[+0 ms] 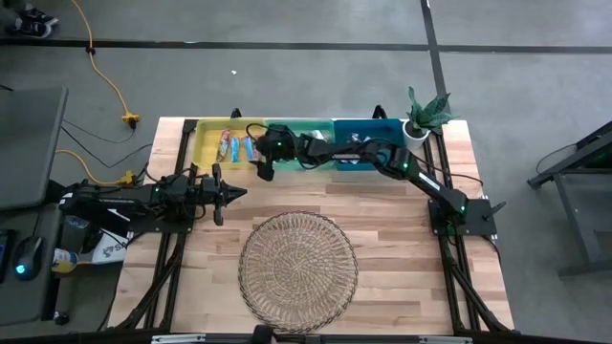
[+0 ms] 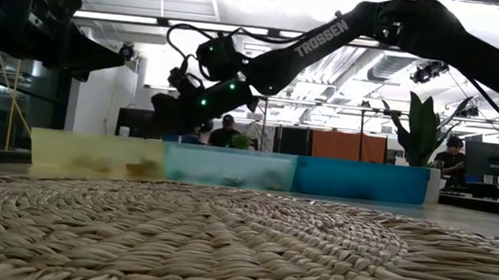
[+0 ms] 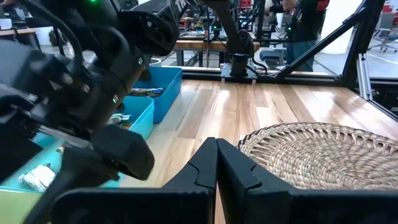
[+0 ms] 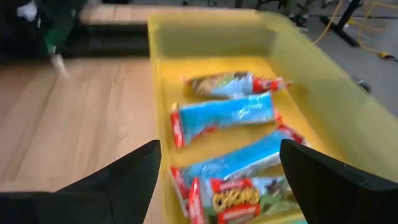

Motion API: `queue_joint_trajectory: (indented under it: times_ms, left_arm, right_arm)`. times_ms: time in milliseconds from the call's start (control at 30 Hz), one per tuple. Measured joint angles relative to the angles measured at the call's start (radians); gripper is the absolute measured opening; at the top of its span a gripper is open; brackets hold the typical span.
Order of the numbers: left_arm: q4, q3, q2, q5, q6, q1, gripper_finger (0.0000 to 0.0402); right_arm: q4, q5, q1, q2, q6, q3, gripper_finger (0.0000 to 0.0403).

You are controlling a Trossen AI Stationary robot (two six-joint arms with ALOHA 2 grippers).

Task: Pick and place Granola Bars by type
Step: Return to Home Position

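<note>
Several granola bars in blue wrappers lie flat on the floor of a yellow bin, seen in the high view as bars. My right gripper hovers open above the bin's near right end, touching nothing. A white-wrapped bar lies in the teal bin and a brownish one in the blue bin. My left gripper waits shut and level over the table's left side, holding nothing.
Yellow, teal and blue bins stand in a row along the far edge. A round wicker mat covers the table's near middle. A potted plant stands at the far right corner. People sit in the room behind.
</note>
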Motion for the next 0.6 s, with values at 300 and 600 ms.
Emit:
queue_joint_trajectory:
  times_ms: [300,600]
  left_arm:
    - [0.0,0.0,0.0,0.0,0.0,0.0,0.0]
    - [0.0,0.0,0.0,0.0,0.0,0.0,0.0]
  right_arm:
    - [-0.022,-0.036,-0.017,-0.056,0.135,0.065,0.0314]
    - [-0.287,-0.057,-0.021,-0.254,0.125,0.094,0.0284]
